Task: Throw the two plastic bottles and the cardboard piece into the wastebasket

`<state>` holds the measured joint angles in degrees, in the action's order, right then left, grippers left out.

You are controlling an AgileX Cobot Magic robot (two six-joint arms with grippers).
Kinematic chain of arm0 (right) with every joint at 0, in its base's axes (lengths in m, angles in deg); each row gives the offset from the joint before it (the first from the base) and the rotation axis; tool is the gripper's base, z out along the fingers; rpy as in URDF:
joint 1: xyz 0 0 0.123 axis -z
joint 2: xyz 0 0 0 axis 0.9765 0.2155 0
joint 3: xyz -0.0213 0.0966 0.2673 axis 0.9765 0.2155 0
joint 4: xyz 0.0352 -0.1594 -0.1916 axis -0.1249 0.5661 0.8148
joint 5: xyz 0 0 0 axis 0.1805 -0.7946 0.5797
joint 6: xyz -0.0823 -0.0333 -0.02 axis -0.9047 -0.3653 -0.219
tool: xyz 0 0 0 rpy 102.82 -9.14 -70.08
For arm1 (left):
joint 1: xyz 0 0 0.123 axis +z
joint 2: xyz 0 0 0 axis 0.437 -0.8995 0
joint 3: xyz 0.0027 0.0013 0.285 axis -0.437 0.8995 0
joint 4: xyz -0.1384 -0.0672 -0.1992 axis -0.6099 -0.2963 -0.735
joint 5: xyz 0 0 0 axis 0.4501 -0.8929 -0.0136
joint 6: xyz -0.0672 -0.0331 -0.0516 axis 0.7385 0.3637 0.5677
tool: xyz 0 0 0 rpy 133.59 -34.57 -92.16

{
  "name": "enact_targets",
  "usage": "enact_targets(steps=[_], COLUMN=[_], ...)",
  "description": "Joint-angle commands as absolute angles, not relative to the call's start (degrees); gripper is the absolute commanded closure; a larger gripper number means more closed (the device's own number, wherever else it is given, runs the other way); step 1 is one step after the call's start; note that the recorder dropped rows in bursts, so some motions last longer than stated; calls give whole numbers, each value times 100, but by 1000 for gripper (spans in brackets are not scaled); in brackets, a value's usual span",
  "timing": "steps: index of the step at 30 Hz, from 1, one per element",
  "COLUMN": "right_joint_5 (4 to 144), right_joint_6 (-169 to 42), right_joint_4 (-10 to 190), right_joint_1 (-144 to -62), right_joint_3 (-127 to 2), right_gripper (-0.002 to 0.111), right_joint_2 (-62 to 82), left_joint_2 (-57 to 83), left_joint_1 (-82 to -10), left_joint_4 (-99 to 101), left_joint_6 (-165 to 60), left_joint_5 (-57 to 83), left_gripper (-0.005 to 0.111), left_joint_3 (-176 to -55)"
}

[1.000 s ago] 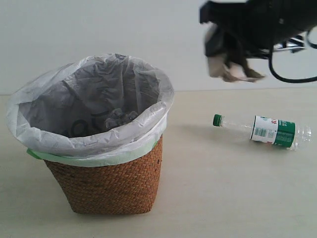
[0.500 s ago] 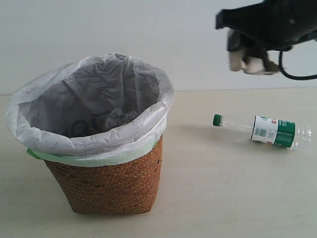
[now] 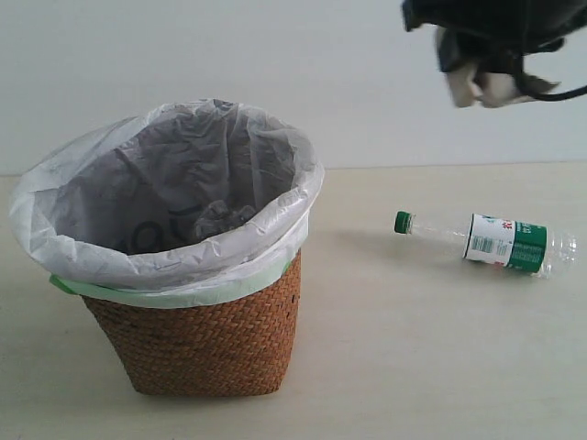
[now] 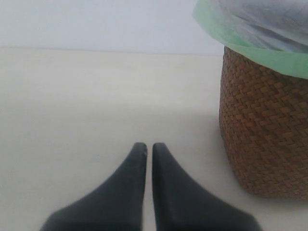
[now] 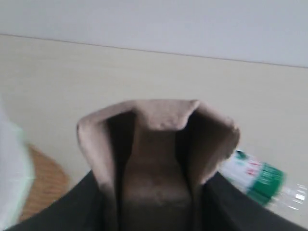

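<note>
Exterior view: my right gripper (image 3: 486, 69) hangs in the upper right corner, its dark body cut off by the top edge. It is clamped on the cardboard piece (image 3: 461, 87), which shows only as pale lumps below the black fingers. I cannot make out the tray's shape from here. The wastebasket (image 3: 202, 339) stands at the left on the table (image 3: 413, 348), well apart from the gripper. Its white bag (image 3: 174, 266) is folded over the rim. Something crumpled and glassy lies deep inside, too dim to name. The green-capped bottle (image 3: 495, 240) lies on its side at the right of the frame, cap toward the basket, below my gripper.

Left wrist view: my left gripper (image 4: 149, 147) is closed to a hairline slit with nothing in it, low over bare table (image 4: 72, 106). The wastebasket (image 4: 260, 134) is just beside it, cut off by the frame so that only one wicker wall and a strip of green rim show.

Right wrist view: the cardboard piece (image 5: 159, 144) fills the middle, pinched between my dark fingers (image 5: 226, 207). It hides part of the table. The bottle (image 5: 255, 180) peeks out behind it, blurred. A smear of the wastebasket (image 5: 41, 187) shows at the opposite side.
</note>
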<state>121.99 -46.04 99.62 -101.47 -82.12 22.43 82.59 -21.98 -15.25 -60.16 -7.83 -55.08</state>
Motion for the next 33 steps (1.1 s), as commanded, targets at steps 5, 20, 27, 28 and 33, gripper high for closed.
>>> enact_targets(steps=[5, 20, 27, 28, 33], right_joint_5=[12353, 11853, 13451, 13579, 14008], right_joint_6=[-4641, -5862, -6094, -6193, -6677], right_joint_4=[10495, 7631, 9045, 9055, 9379], right_joint_1=[-10144, -10296, -9538, -9464, -9272], right_joint_3=[-8228, -9203, -9203, -9203, -9203], right_gripper=[107, 43, 43, 43, 43], right_joint_2=[2354, 2876, 3328, 3436, 4049], left_joint_2=[8282, 8282, 8282, 8282, 8282], left_joint_1=[-2182, -2182, -2182, -2182, -2182], left_joint_4=[-1508, -1508, -1508, -1508, -1508], left_joint_6=[-6043, -6043, -6043, -6043, -6043], left_joint_5=[-787, -787, -787, -787, -787], left_gripper=[103, 103, 103, 103, 103], left_joint_3=[-5487, -5487, -5487, -5487, -5487])
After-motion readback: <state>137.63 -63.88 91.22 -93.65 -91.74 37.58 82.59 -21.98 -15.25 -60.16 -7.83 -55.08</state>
